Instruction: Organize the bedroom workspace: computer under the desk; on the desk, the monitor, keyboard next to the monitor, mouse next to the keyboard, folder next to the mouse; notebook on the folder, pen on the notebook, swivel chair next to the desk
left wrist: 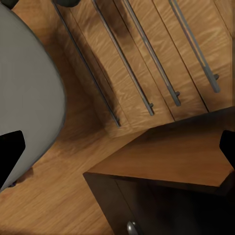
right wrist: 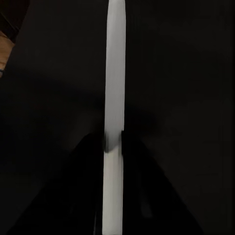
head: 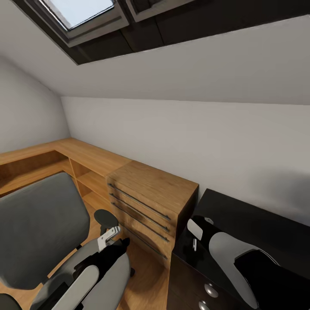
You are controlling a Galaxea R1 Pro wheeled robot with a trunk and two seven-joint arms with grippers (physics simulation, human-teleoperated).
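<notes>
While I look down from the head camera, this is what I have in front of me:

Swivel chair: the grey swivel chair (head: 36, 228) sits at the lower left of my head view, back and seat toward me, one black armrest (head: 105, 216) beside the wooden drawer unit.

Desk: the glossy black desk (head: 254, 224) fills the lower right, its end touching the side of the drawer unit; two round silver knobs (head: 211, 290) show on its front.

Pen: in the right wrist view a thin white-silver pen (right wrist: 115, 98) runs straight out from between the dark fingers, against the black desk top. From the head view I see a small pale sliver (head: 194, 244) under the wrist, over the desk's corner.

Right gripper: the right gripper (right wrist: 113, 142) is clamped on the pen, a finger on each side of it.

Left gripper: the left gripper (left wrist: 120, 147) is spread wide, with only its dark fingertips (left wrist: 11, 152) at the two edges of the wrist view. It hangs above the wooden floor between the chair seat and the desk's corner, grasping nothing.

Wooden drawer unit: the light wooden drawer unit (head: 150, 202) has long metal bar handles and stands between chair and desk.

Background: a white sloping ceiling with a skylight (head: 79, 10), and low wooden shelving (head: 64, 161) along the wall.
</notes>
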